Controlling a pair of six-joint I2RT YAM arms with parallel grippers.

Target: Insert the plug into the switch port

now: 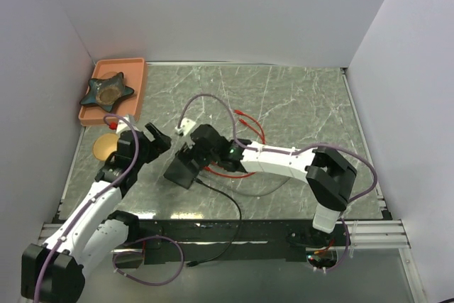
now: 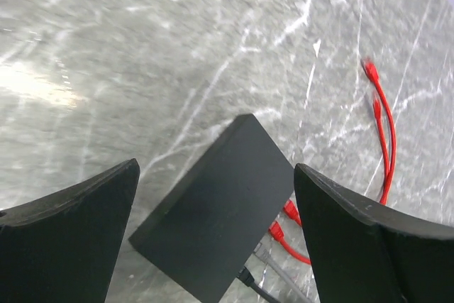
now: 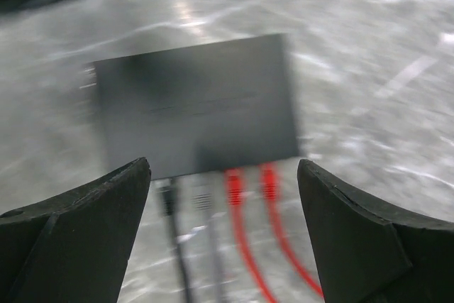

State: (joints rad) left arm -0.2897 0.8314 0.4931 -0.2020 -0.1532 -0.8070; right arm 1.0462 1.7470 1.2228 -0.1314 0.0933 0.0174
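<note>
The switch port sits somewhere in the cabled edge of the flat matte-black rectangular box, which lies flat on the grey marbled stone table. In the right wrist view that edge carries two seated red connectors, a thin black lead and a grey lead side by side. The view is too blurred to pick out a free socket.

The plug is, by my reading, one of two loose ends of the thin red patch cable. Both ends lie on the stone, apart from the box and out beyond its cabled edge.

The right gripper hangs over the box with its jaws spread wide and nothing between them. The left gripper is near the box on the side away from the cables, likewise spread and empty.

The plug should be light, small and hard, probably with a springy latch tab that could snag. Its cord looks limp but curled, so it will likely tug and twist the plug. The best hold is across the flat sides of the plug body just behind its nose, not on the cord, which leaves the front free to enter. The box looks light enough to slide on smooth stone, so bracing its far edge seems wise.

Left of the box, beyond the left gripper, lies a tan round disc. Further off the same way, a salmon-orange plastic tray holds a dark star-shaped dish.
</note>
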